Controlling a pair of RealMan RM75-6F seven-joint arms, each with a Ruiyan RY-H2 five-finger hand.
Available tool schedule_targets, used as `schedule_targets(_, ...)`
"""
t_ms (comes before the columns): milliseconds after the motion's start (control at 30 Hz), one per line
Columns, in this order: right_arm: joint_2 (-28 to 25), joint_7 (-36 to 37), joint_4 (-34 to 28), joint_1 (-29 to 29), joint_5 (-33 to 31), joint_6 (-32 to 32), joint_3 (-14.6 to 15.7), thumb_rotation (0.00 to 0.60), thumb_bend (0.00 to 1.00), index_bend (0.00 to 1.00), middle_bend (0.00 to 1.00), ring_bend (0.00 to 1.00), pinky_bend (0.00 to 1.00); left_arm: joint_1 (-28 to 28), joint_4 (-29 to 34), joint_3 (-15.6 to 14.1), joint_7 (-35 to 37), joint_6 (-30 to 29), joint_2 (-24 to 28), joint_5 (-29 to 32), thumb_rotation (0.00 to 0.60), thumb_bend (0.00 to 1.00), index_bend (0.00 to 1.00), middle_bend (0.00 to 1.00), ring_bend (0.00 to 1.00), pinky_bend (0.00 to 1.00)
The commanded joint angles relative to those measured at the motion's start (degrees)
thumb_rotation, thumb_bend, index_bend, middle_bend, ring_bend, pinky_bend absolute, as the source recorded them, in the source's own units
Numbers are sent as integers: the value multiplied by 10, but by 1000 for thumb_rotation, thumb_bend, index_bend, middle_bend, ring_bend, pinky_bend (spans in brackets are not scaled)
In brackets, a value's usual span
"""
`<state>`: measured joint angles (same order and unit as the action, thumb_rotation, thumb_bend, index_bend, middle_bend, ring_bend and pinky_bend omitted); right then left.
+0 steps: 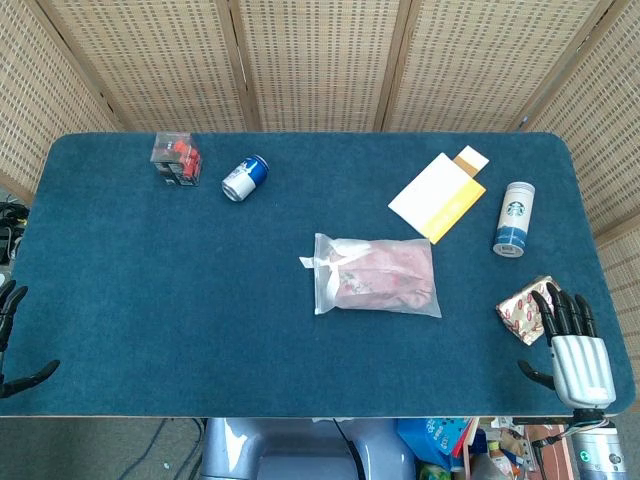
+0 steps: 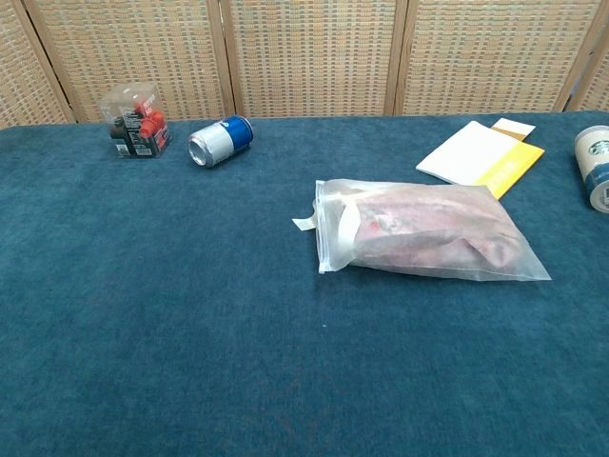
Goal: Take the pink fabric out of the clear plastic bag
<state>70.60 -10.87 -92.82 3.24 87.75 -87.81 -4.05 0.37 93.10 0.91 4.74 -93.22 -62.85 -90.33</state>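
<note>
The pink fabric (image 2: 428,233) is inside the clear plastic bag (image 2: 335,249), and the bag lies flat on the blue worktop (image 1: 150,300). Nothing is touching it yet. The bag sits well ahead of the right hand (image 1: 572,335) and off toward the left hand's side of it. The bag's opening looks to be the end with the white strip, the end that points away from the right hand.

The right hand hovers above the near edge of the worktop. Its fingers are spread out and it holds nothing. The left hand (image 1: 8,335) is only partly seen at the far edge of the head view. Its fingers look spread and empty too.

To do this step well, I think one hand should hold the bag down at its closed end. The other hand should go to the open end and pinch the fabric there. A slow pull is best, so the bag does not slide along.

A small patterned packet (image 1: 522,308) lies just beside the right hand, so it should stay clear of that first.
</note>
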Motion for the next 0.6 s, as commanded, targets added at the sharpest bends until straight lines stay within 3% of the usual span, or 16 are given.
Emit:
schedule_targets(33,3,-3,3,2,0,5,3,600,0,0,0,0,0,4,0,0,0,-8,-1,-3,600,111,0,0,0,0)
schedule_targets(233,10,-1,5,19,2,25,-4,600,0,0,0,0,0,8,1,0,3,-14,-1,-5,600,111,0,0,0,0)
schedule_targets(500,5,27,-16,120,1,145,-42,600,0,0,0,0,0,2,0,5,9,-2,1,5,600,111,0,0,0,0)
schedule_targets(600,12,43,-37,173,-34,219,-67,600,0,0,0,0,0,5,0,7,11,-7,2,7,600,110,0,0,0,0)
